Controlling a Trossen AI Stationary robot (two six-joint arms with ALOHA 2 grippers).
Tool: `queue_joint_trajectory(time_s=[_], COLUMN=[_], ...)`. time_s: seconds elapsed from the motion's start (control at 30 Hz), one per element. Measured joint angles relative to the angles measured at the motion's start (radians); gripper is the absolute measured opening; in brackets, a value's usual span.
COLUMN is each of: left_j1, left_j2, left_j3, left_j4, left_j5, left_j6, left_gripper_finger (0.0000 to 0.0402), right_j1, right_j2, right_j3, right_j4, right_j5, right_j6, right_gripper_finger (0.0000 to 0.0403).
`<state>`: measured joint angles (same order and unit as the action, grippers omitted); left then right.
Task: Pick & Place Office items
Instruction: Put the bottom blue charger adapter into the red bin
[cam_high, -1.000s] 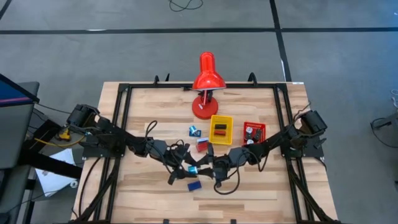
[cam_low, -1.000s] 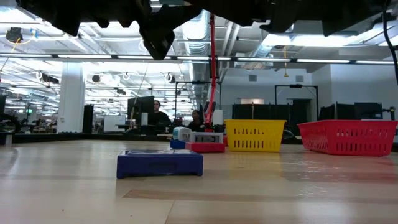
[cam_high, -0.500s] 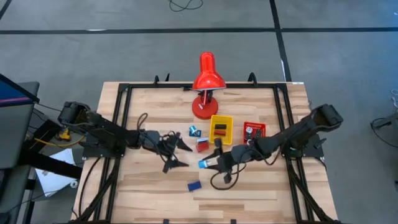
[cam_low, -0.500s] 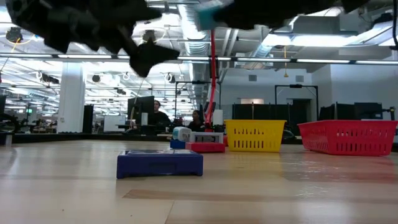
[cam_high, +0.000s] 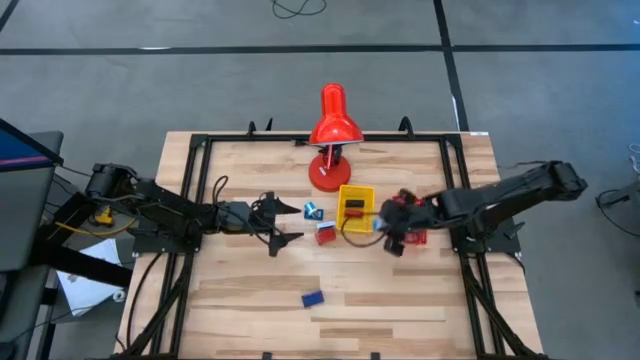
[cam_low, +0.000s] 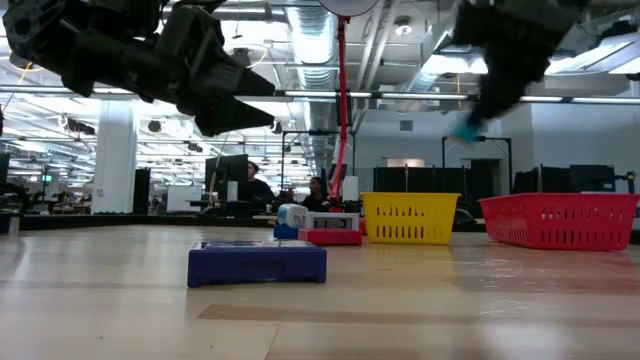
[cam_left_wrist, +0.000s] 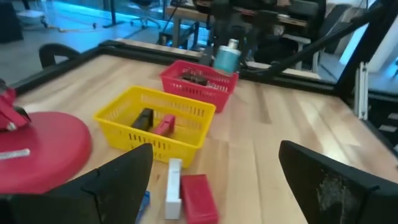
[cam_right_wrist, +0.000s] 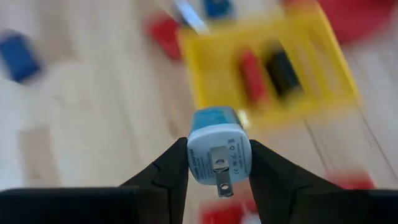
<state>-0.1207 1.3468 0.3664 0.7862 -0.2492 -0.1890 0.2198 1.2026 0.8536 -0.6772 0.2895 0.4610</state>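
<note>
My right fingers (cam_right_wrist: 217, 163) are clamped on a small blue-and-white plug adapter (cam_right_wrist: 218, 144), one finger on each flat side, its two metal prongs pointing back toward my wrist. I hold it up in the air, clear of the bench (cam_high: 400, 300). From above, that hand sits between the yellow tray (cam_high: 355, 209) and the red tray (cam_high: 410, 212), with the blue tip of the adapter showing just beside the yellow tray's near corner. In the low view the adapter hangs as a small blue spot high above the yellow tray.

My left fingers (cam_left_wrist: 211, 180) stand wide apart with nothing between them. They hover above the bench to the left of the loose items, pointing toward the trays.

Inside the yellow tray lie a black block (cam_left_wrist: 142, 119) and a red block (cam_left_wrist: 163, 126), side by side. The red tray holds several small dark and pale bits that I cannot tell apart. Just to the left of the yellow tray, on the bare wood, a red flat block (cam_left_wrist: 198, 197) lies touching a white piece (cam_left_wrist: 173, 188), and a small blue-and-white bit (cam_high: 313, 210) sits near them toward the lamp. A blue flat block (cam_high: 312, 298) lies alone, well apart from the rest, toward the near edge of the bench.

The red desk lamp (cam_high: 332, 140) stands at the far side of the bench, its round base just beside the yellow tray.
</note>
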Motion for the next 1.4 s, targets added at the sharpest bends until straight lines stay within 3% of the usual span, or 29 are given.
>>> queue_joint_trajectory(time_s=[0.17, 0.33, 0.5, 1.07, 1.4], left_j1=[0.000, 0.000, 0.000, 0.000, 0.000], left_j2=[0.000, 0.000, 0.001, 0.001, 0.001], left_j3=[0.000, 0.000, 0.000, 0.000, 0.000], left_j4=[0.003, 0.003, 0.003, 0.002, -0.001], left_j5=[-0.003, -0.005, -0.005, -0.005, -0.005], left_j6=[0.050, 0.084, 0.084, 0.080, 0.080], left_gripper_finger=[0.0343, 0.0342, 0.0342, 0.0342, 0.0342], right_j1=[-0.052, -0.056, -0.028, -0.014, -0.027], right_j2=[-0.023, -0.019, -0.019, -0.019, -0.019], right_j3=[0.000, 0.000, -0.032, -0.202, -0.256], right_j4=[-0.242, -0.346, -0.442, -0.232, -0.203], right_j5=[-0.032, -0.140, -0.161, -0.161, -0.180], right_j6=[0.167, 0.265, 0.376, 0.404, 0.427], right_gripper_finger=[0.0130, 0.0130, 0.0130, 0.0130, 0.0139])
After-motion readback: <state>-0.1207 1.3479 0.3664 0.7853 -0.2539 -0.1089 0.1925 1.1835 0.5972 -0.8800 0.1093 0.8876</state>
